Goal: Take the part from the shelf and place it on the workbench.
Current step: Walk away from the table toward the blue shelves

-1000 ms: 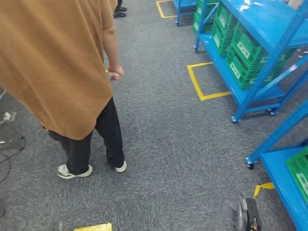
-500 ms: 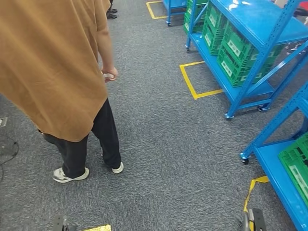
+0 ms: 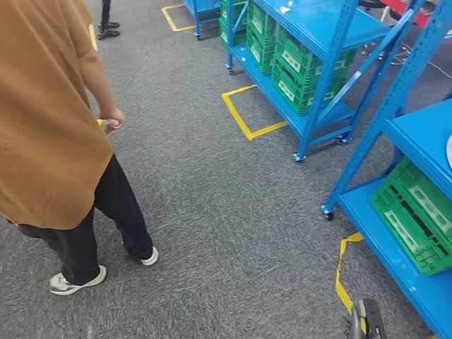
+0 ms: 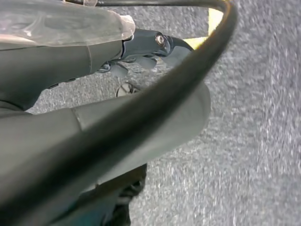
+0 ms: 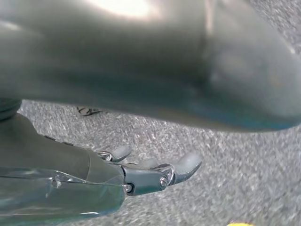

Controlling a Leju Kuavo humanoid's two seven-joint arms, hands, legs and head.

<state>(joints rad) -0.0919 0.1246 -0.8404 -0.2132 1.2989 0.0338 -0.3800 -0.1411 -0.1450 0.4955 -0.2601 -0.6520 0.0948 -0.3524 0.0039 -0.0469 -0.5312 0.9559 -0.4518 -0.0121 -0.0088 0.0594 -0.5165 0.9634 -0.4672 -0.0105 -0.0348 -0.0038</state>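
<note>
At the left of the head view, a person (image 3: 51, 134) in a brown shirt, black trousers and pale shoes stands on the grey carpet (image 3: 213, 212). The person's hand (image 3: 111, 120) hangs beside the hip and closes on a small pale object; what it is cannot be told.

Past the person, at the top of the view, a yellow tape square (image 3: 248, 113) is marked on the carpet. It lies just beside the far blue shelf (image 3: 320, 42), which carries green crates (image 3: 299, 70) on its lower level.

At the right edge stands the near blue shelf (image 3: 421, 134). A green crate (image 3: 418, 215) sits on its lower level. A white rounded edge (image 3: 449, 152) shows on its upper level at the picture border; whether this is the part cannot be told. A strip of yellow tape (image 3: 341, 272) lies on the carpet near this shelf's foot.

Left hand (image 4: 142, 47): the left wrist view shows it over the carpet, fingers extended with nothing between them. A black cable (image 4: 199, 61) crosses in front of it.

Right hand (image 5: 142, 176): the right wrist view shows it over the carpet, fingers (image 5: 184, 165) extended and slightly apart, holding nothing.
</note>
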